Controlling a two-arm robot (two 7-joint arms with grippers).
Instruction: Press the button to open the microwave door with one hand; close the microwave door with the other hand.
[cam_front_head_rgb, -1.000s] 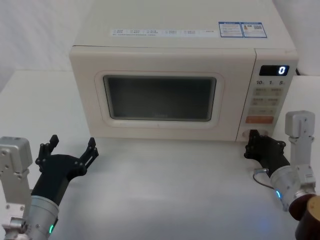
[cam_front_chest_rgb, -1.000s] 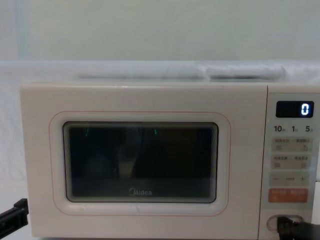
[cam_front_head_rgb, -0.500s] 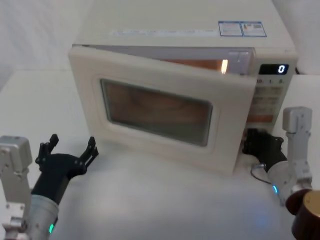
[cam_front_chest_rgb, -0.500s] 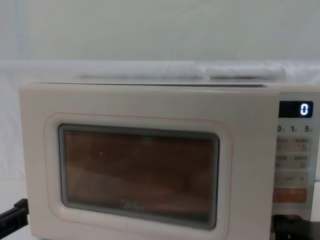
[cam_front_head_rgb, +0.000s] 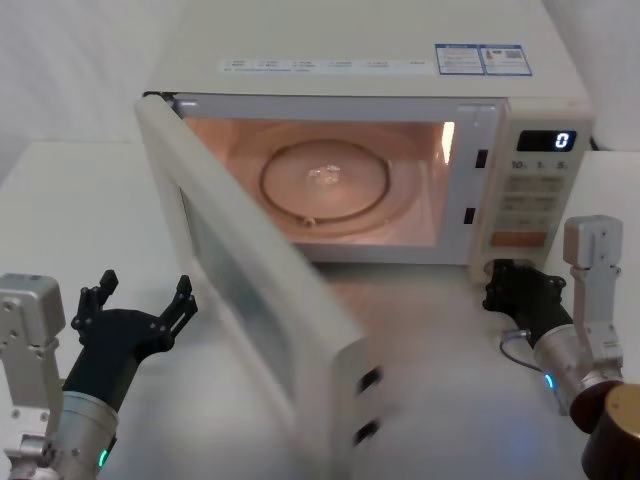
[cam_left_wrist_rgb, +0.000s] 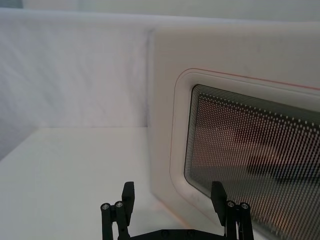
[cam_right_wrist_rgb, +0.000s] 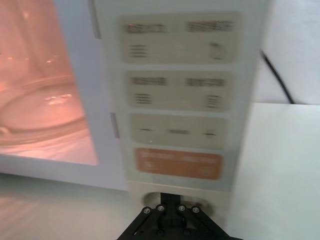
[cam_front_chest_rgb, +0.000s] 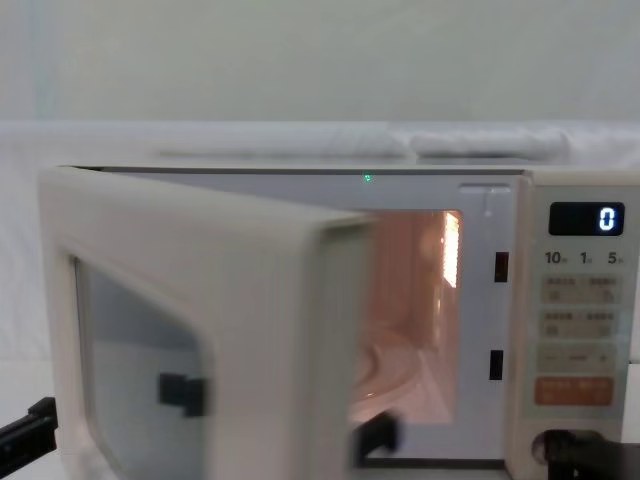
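The cream microwave (cam_front_head_rgb: 380, 45) stands at the back of the white table, its display (cam_front_head_rgb: 548, 140) reading 0. The microwave door (cam_front_head_rgb: 250, 290) hangs wide open, swung out toward the front left, and the lit cavity shows. My right gripper (cam_front_head_rgb: 500, 280) is shut, its tip against the button (cam_right_wrist_rgb: 206, 204) at the foot of the control panel, below the orange key (cam_right_wrist_rgb: 177, 163). The tip covers most of the button. My left gripper (cam_front_head_rgb: 135, 300) is open, low on the table just outside the door's window side (cam_left_wrist_rgb: 240, 150).
A glass turntable (cam_front_head_rgb: 325, 185) lies inside the cavity. A black cable (cam_right_wrist_rgb: 277, 80) runs behind the microwave on the right. A brown round object (cam_front_head_rgb: 615, 440) sits at the lower right by my right arm. The door's free edge (cam_front_head_rgb: 355, 400) juts over the table's middle.
The door went from shut to ajar to wide open, swinging out to the left, and the cavity light came on. Both grippers have barely moved.
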